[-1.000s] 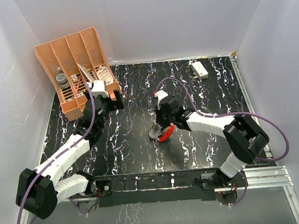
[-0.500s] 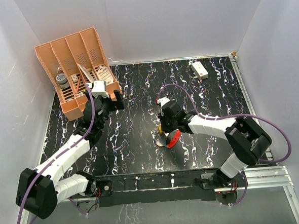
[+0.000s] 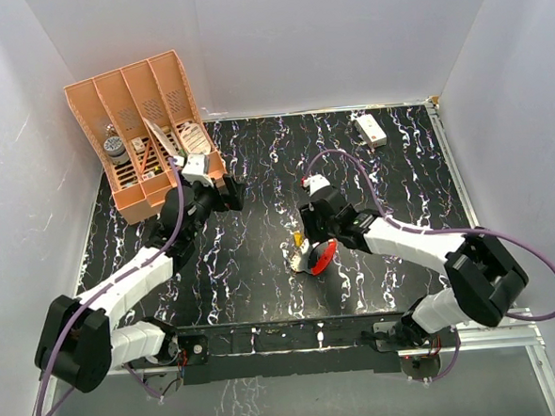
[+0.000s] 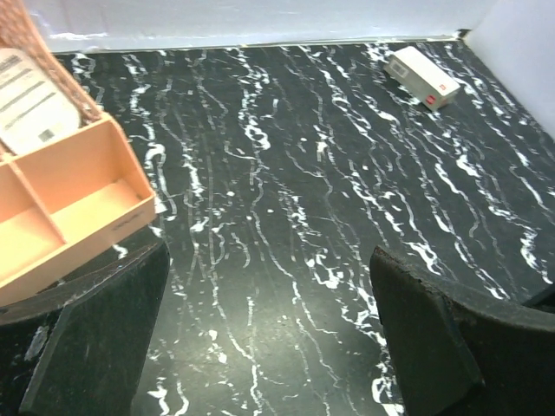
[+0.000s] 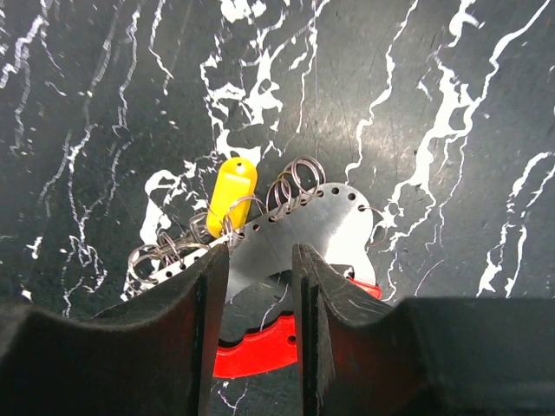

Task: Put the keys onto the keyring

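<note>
Your right gripper (image 5: 260,253) has slid a little to the right and toward the near edge over the last second, and the bundle has gone with it. The keys (image 5: 295,227) and the red keyring (image 5: 257,354) now lie together on the worktop (image 5: 451,130), just right of where they were.

That reads as a reposition, not a threading. The silver metal, with its row of small wire loops and its yellow tab (image 5: 232,192), sits over the red band and touches it. I can't see any loop passed around the band, so treat the joining as not yet done.

The jaws stand a narrow gap apart, with the silver edge showing in the gap and red lower down between them. Whether they pinch either one, I cannot tell. The wrist points steeply down at the bundle. The forearm reaches in from the right, with the elbow well out toward the near right corner.

Your left gripper (image 4: 269,256) has shifted a little toward the middle, still beside the rack. Its jaws are spread wide and hold nothing. It hovers above the worktop, well apart from the bundle, facing the box (image 4: 422,75) at the far side.
</note>
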`<state>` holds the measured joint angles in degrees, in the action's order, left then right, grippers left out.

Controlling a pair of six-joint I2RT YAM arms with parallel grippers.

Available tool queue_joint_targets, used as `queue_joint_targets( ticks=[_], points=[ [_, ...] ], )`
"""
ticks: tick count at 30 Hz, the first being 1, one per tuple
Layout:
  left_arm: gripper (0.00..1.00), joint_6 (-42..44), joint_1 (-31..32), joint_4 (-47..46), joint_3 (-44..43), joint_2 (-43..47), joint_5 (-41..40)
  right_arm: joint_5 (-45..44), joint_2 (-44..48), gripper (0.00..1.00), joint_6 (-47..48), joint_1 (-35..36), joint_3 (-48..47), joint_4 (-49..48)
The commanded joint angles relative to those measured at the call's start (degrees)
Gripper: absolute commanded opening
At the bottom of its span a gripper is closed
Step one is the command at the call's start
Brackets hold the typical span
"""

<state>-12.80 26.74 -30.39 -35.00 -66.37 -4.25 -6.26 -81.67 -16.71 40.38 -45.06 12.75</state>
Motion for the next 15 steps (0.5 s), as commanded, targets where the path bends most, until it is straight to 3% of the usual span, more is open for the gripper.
queue_joint_targets(
  ticks=[1,7,15],
  points=[
    [0.99,-4.0,-0.2,-6.9,0.6,-3.1,7.8,-1.7,3.4,0.34,-1.0,-0.1,1.5,-2.2],
    [0.99,-7.0,1.2,-9.2,-0.6,-10.5,11.7,-0.4,3.7,0.35,-1.1,-0.1,2.8,-4.1],
    [0.99,-6.4,1.3,-7.1,-0.2,-8.5,8.4,1.5,-2.2,0.35,2.2,-0.1,-2.5,-6.7]
  ],
)
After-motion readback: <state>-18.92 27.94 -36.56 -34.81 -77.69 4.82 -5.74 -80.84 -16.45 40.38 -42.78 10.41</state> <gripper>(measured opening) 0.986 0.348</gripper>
